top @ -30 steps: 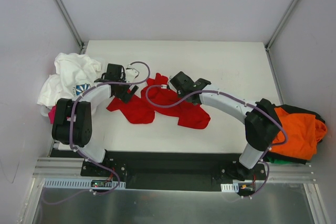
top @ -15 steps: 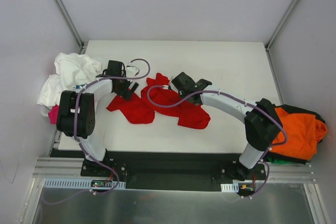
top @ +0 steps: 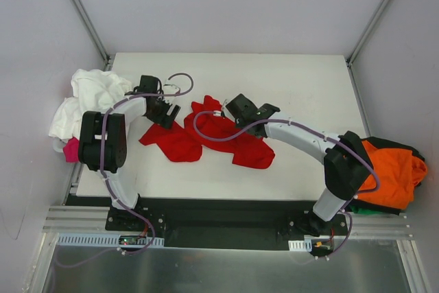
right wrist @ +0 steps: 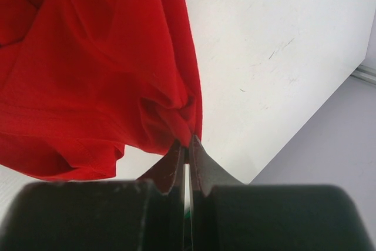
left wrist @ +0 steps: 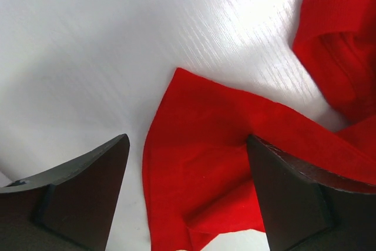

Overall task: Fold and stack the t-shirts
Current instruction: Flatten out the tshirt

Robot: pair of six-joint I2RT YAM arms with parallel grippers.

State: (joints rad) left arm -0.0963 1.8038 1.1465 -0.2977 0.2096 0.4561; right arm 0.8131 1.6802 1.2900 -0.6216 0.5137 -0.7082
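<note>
Arms reach inward over the table [top: 295, 80] to the red t-shirt [top: 180, 143] crumpled between them. The left arm folds sharply at its elbow; the left gripper [left wrist: 187, 145] stands spread wide, a shirt corner lying loose below and between its fingers. The right arm stretches long and low; the right gripper [right wrist: 187, 143] is clenched on a bunched fold at its tips, cloth fanning ahead and leftward

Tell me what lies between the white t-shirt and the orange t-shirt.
The red t-shirt, crumpled on the table, with the left gripper open over one corner and the right gripper shut on its edge. The top external view shows it.
</note>
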